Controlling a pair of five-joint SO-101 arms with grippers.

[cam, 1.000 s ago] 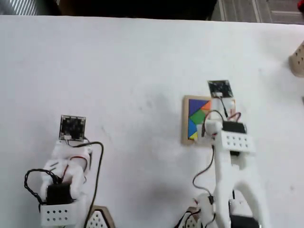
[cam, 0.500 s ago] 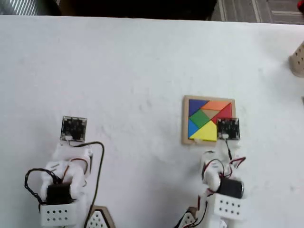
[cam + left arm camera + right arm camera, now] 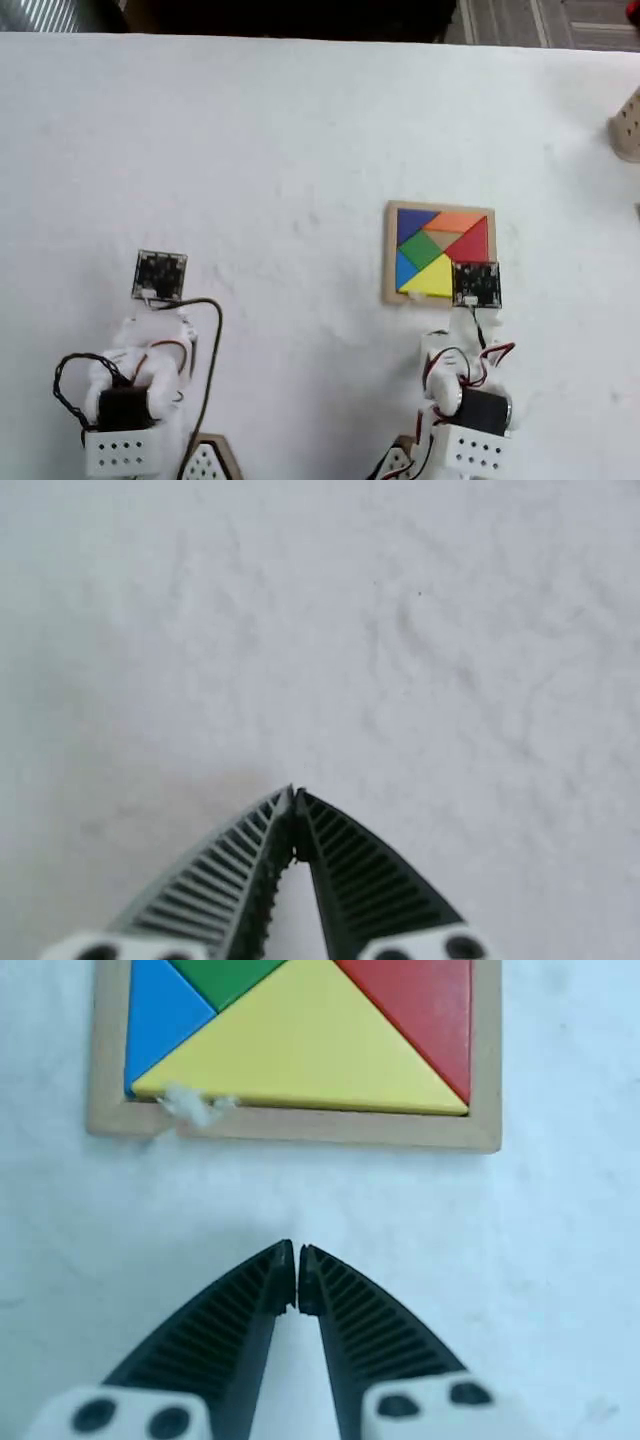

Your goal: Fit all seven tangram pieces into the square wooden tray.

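Note:
The square wooden tray (image 3: 389, 252) lies right of the table's middle, packed edge to edge with coloured tangram pieces: blue, orange, red, green, tan and a yellow triangle (image 3: 432, 279). My right arm is folded back at the near edge, its camera board covering the tray's near right corner. In the right wrist view my right gripper (image 3: 296, 1260) is shut and empty, a short way off the tray's frame (image 3: 300, 1128), with the yellow triangle (image 3: 300, 1055), a red piece (image 3: 425, 1005) and a blue piece (image 3: 160, 1015) flush inside. My left gripper (image 3: 293, 805) is shut over bare table at the near left.
A small white scrap (image 3: 190, 1106) lies on the tray's near frame. A pale perforated object (image 3: 627, 125) stands at the right edge. A wooden-rimmed part (image 3: 210, 460) sits at the near edge by the left arm.
My right arm has pulled back from over the tray toward the near edge, uncovering the filled tray. The left arm has barely shifted.

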